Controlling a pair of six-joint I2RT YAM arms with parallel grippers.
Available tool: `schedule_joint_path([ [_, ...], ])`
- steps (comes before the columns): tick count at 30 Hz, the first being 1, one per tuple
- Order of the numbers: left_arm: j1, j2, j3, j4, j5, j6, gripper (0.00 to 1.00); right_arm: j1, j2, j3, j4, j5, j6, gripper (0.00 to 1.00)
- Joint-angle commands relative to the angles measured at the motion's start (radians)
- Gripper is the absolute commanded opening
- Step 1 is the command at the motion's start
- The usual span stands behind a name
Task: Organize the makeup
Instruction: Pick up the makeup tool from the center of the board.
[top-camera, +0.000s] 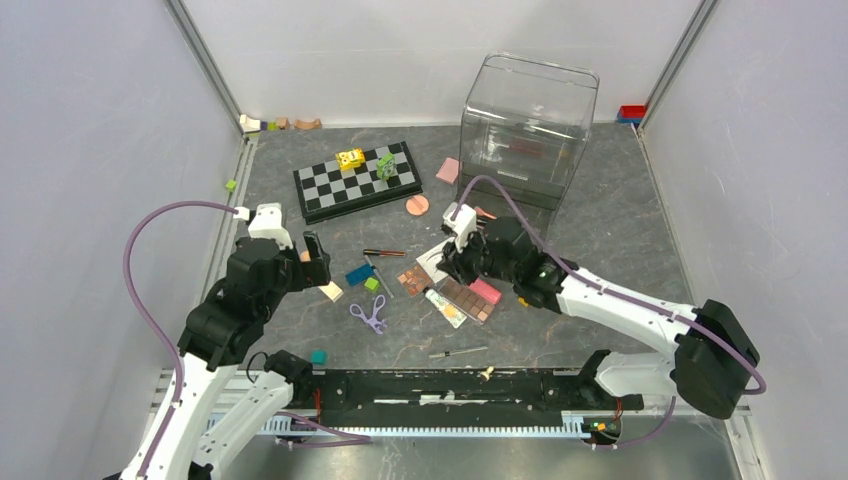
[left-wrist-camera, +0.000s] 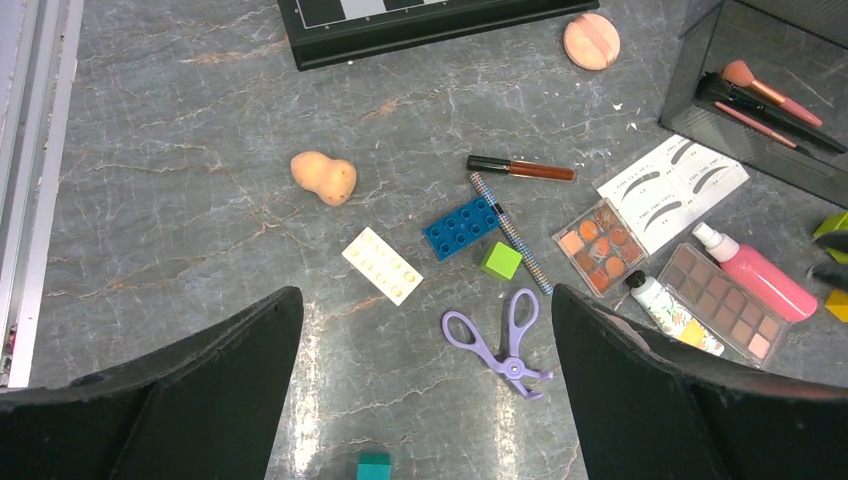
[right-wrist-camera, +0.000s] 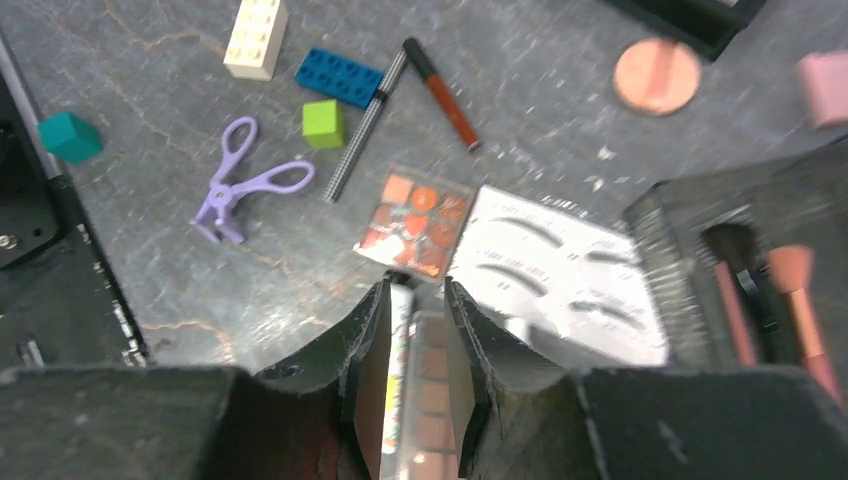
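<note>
Makeup lies mid-table: a purple curler (top-camera: 370, 315) (left-wrist-camera: 505, 340), an orange palette (left-wrist-camera: 600, 245), a white lash card (left-wrist-camera: 675, 190) (right-wrist-camera: 555, 275), a brown-pink palette (top-camera: 468, 298), a pink tube (left-wrist-camera: 755, 272), a cream tube (left-wrist-camera: 672, 313), a peach sponge (left-wrist-camera: 323, 177) and a brown gloss tube (left-wrist-camera: 520, 168). My left gripper (top-camera: 310, 262) (left-wrist-camera: 425, 292) is wide open and empty, above the table left of the curler. My right gripper (top-camera: 447, 262) (right-wrist-camera: 416, 285) hovers over the cream tube and the brown-pink palette. Its jaws stand a narrow gap apart and hold nothing.
A clear box (top-camera: 530, 120) at the back right holds brushes (left-wrist-camera: 765, 95). A chessboard (top-camera: 357, 180) lies at the back. Toy blocks, blue (left-wrist-camera: 460, 227), green (left-wrist-camera: 500, 260), white (left-wrist-camera: 382, 265) and teal (left-wrist-camera: 373, 466), sit among the makeup. A round puff (top-camera: 417, 205) and a thin brush (top-camera: 458, 352) lie apart.
</note>
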Motion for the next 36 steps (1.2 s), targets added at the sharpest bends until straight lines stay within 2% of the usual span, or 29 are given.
schedule_joint_path([
  [1,0.006,0.002,0.001,0.039,-0.022,-0.006,1.00,0.092,-0.006,-0.061,0.082,0.137,0.217,0.31],
  [9,0.007,0.015,0.000,0.039,-0.026,-0.007,1.00,0.150,-0.072,-0.168,0.033,0.219,0.450,0.31],
  [15,0.008,0.031,0.003,0.035,-0.037,-0.011,1.00,0.151,-0.169,-0.212,-0.050,0.253,0.446,0.32],
  [18,0.010,0.036,0.005,0.032,-0.042,-0.012,1.00,0.152,-0.162,-0.194,-0.071,0.229,0.412,0.33],
  [23,0.020,0.021,0.005,0.030,-0.047,-0.014,1.00,0.204,-0.032,-0.081,-0.070,0.220,0.391,0.37],
  [26,0.027,0.001,0.008,0.026,-0.058,-0.016,1.00,0.274,0.087,0.019,-0.047,0.256,0.393,0.47],
  [30,0.033,-0.047,0.008,0.019,-0.090,-0.026,1.00,0.352,0.269,0.171,-0.023,0.273,0.414,0.49],
  [31,0.035,-0.061,0.009,0.019,-0.096,-0.028,1.00,0.369,0.320,0.220,-0.025,0.275,0.417,0.52],
  [33,0.040,-0.082,0.007,0.020,-0.105,-0.030,1.00,0.400,0.413,0.306,-0.062,0.291,0.421,0.66],
  [36,0.043,-0.092,0.007,0.018,-0.108,-0.031,1.00,0.440,0.532,0.427,-0.110,0.330,0.432,0.69],
])
